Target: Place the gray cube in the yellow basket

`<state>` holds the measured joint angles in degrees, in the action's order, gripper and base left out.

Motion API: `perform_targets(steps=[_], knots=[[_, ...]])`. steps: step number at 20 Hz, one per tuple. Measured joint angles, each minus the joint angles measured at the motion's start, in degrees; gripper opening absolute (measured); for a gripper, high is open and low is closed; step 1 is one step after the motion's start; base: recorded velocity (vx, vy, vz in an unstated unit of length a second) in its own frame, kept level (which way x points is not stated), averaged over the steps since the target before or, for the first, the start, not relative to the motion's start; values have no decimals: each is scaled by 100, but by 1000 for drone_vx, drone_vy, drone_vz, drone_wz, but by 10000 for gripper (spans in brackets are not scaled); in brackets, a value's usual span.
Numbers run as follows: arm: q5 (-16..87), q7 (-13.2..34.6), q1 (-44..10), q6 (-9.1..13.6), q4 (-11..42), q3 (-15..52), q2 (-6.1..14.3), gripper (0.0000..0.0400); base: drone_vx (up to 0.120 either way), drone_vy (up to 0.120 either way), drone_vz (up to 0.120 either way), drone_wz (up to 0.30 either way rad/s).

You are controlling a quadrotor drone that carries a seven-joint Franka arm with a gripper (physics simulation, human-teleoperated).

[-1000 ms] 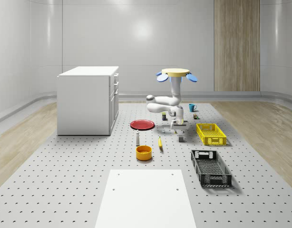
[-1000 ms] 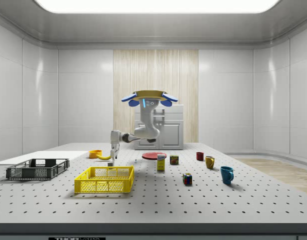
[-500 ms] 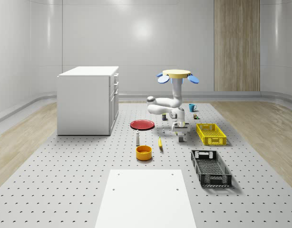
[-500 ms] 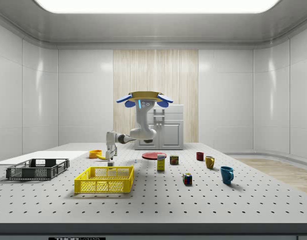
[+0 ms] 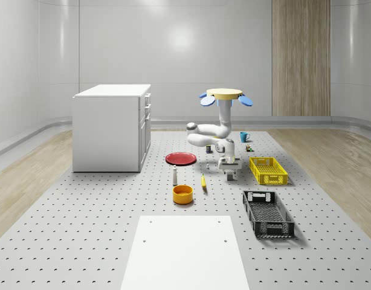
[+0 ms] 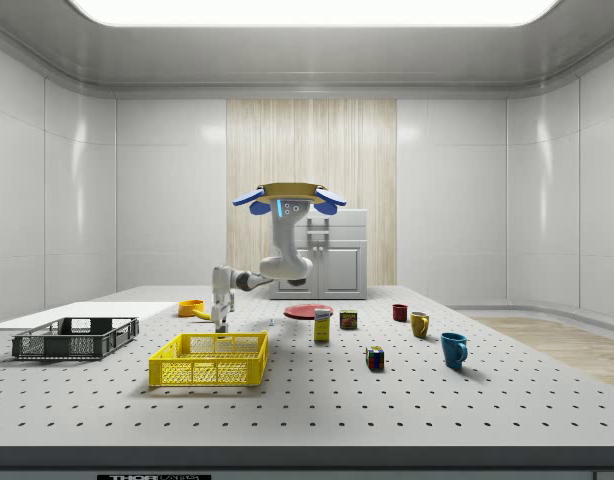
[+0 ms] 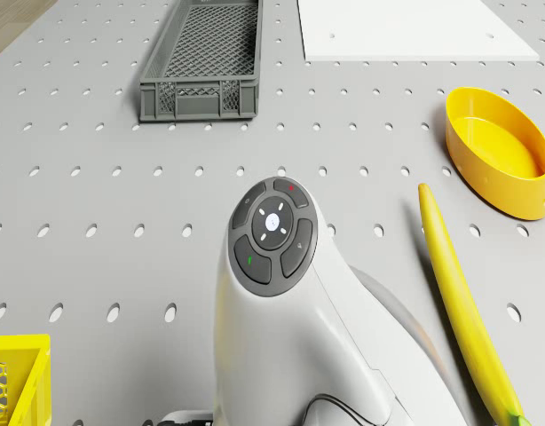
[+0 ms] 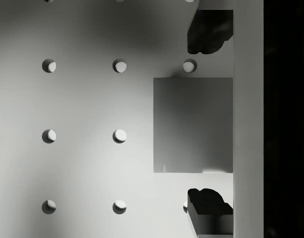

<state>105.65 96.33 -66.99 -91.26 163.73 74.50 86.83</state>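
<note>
1. The drone is seen hovering above the perforated table, with the arm reaching down toward the gray cube.
2. The gripper is held spread wide. In the wrist view one finger is seen on each side of the cube, both apart from its faces. Nothing is gripped.
3. The cube rests on the table, just beside the yellow basket, on the side toward the whole-scene view's left. It is not yet in the basket.
4. Risk, off-centre approach: in the wrist view the cube is not centred between the fingers along their width. If the fingers are closed like this, the cube may be caught near an edge and may twist or slip out.
5. Risk, drift: if the hovering drone sways during the descent, a fingertip may be set down on the cube's top or may push it across the table.
6. Risk, collision: the basket wall stands close by; it may be struck when the cube is lifted across if the lift is too low.
7. Risk, neighbours: the banana and the yellow bowl lie near and may be brushed by the arm.
8. No brand, label or writing can be read on these items.
</note>
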Motion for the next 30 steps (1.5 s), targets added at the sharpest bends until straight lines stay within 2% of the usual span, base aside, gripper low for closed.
perform_targets(steps=[5, 6, 9, 14, 19, 21, 30], knots=[[164, -26, -2, -87, -45, -180, 27, 400, 0, 0, 0, 0], [184, -29, -3, -97, -51, -201, 29, 388, 0, 0, 0, 0], [221, -34, -5, -118, -62, -242, 35, 315, 0, 0, 0, 0], [246, -37, -7, -133, -70, -270, 40, 269, 0, 0, 0, 0], [108, -36, 15, -79, -33, -124, 38, 255, 0, 0, 8, 0], [-29, -33, 32, -29, 1, 20, 36, 253, 0, 0, 120, 0], [-390, -18, 58, 63, 68, 390, 59, 250, -36, 116, 120, 0]])
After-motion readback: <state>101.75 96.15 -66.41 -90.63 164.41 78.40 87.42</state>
